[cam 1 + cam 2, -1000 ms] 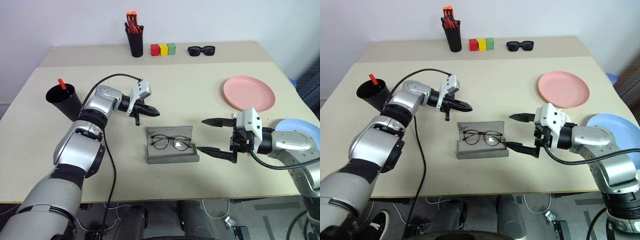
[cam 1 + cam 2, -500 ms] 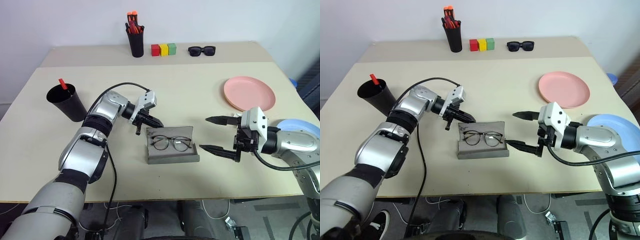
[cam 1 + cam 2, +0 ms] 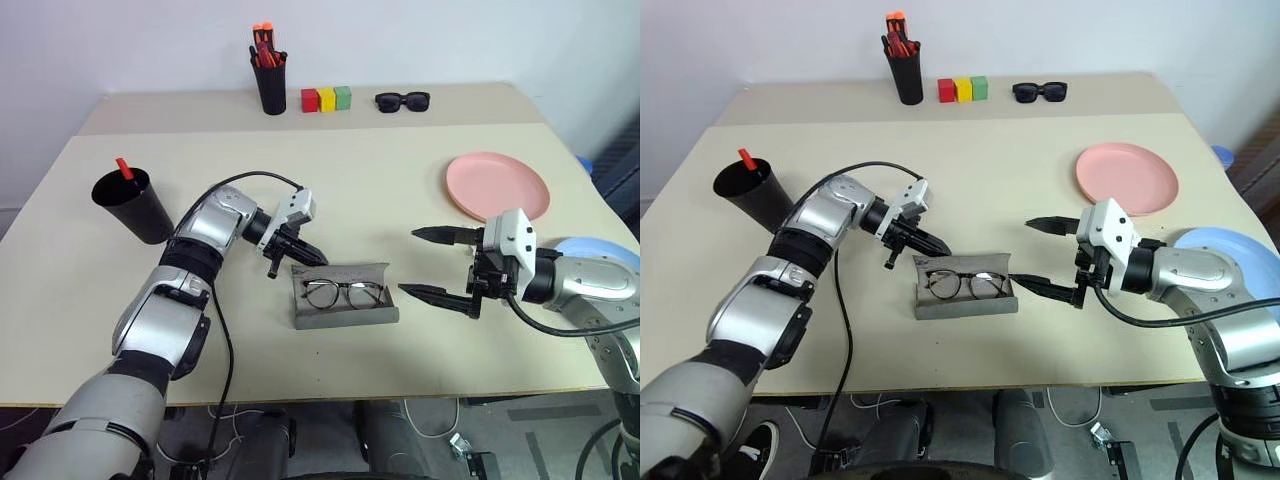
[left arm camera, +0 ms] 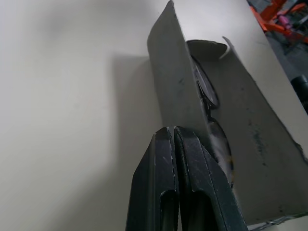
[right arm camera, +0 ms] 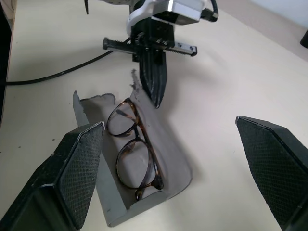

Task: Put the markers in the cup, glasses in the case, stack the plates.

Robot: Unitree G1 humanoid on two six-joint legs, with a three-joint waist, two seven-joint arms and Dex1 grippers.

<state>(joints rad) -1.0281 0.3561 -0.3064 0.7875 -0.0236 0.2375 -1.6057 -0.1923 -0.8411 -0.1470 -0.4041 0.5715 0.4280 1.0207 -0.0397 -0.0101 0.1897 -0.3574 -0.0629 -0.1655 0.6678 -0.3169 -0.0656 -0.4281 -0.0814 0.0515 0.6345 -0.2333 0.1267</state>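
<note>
The glasses (image 3: 342, 293) lie inside the grey case (image 3: 345, 312), which sits open near the middle of the table (image 3: 400, 200). The case's lid stands up behind the glasses. The left gripper (image 3: 312, 256) has its two black fingers pressed tight together, and their tips touch the back of the lid at its left end. The right gripper (image 3: 432, 263) waits just beside the right end of the case with its fingers wide apart and nothing between them. The black cup (image 3: 133, 206) stands well off to the left with a red-tipped marker (image 3: 124, 167) sticking out of it. The pink plate (image 3: 497, 186) lies far to the right, and the blue plate (image 3: 1230, 250) peeks out behind the right arm. At the back are a pen holder (image 3: 269, 80), three colored blocks (image 3: 326, 98) and dark sunglasses (image 3: 402, 100).
</note>
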